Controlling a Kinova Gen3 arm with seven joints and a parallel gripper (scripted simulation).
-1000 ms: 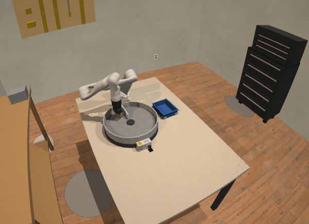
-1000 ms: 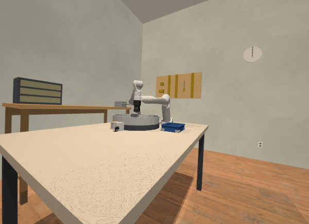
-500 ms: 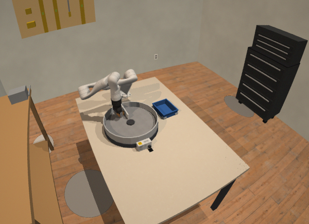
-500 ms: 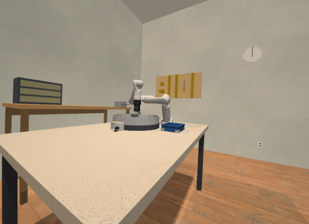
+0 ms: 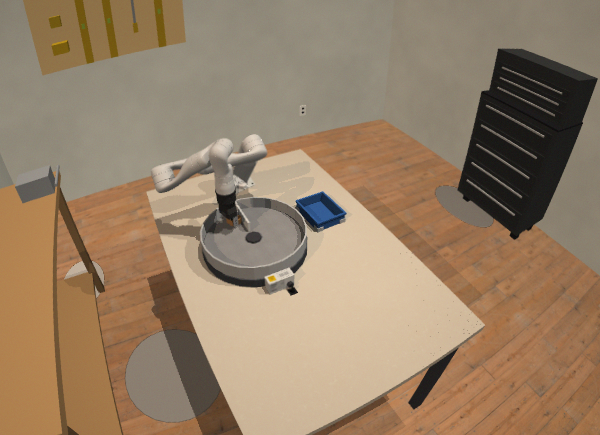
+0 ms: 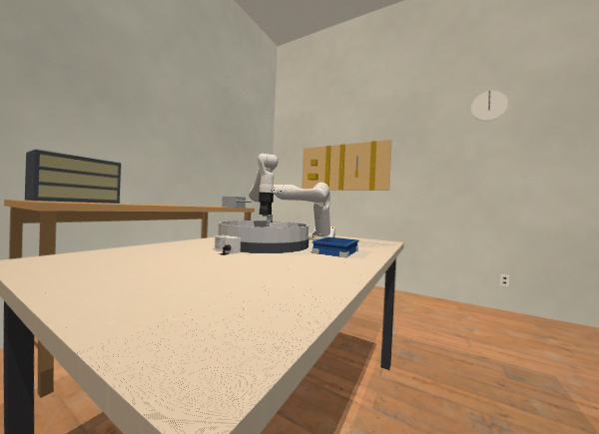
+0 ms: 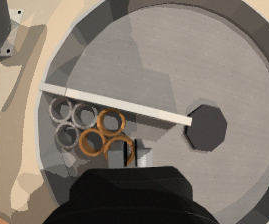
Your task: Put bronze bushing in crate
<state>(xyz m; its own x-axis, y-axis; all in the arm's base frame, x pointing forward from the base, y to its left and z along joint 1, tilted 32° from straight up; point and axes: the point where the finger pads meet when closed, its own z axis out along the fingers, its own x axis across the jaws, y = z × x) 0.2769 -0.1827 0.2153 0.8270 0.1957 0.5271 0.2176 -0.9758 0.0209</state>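
Observation:
My gripper points down inside the round wall of the turning table. It is shut on one wall of a bronze bushing, with one finger inside the ring and one outside. This ring looks slightly larger than its neighbours in the wrist view; its height is hard to tell. Two other bronze bushings stand close beside it. Three grey bushings stand at the left. The blue crate stands beside the turning table; no bushing shows in it.
A pale bar runs from the turning table's wall toward its dark hub, along the bushing group. The raised wall lies between gripper and crate. A white control box stands at the turning table's front.

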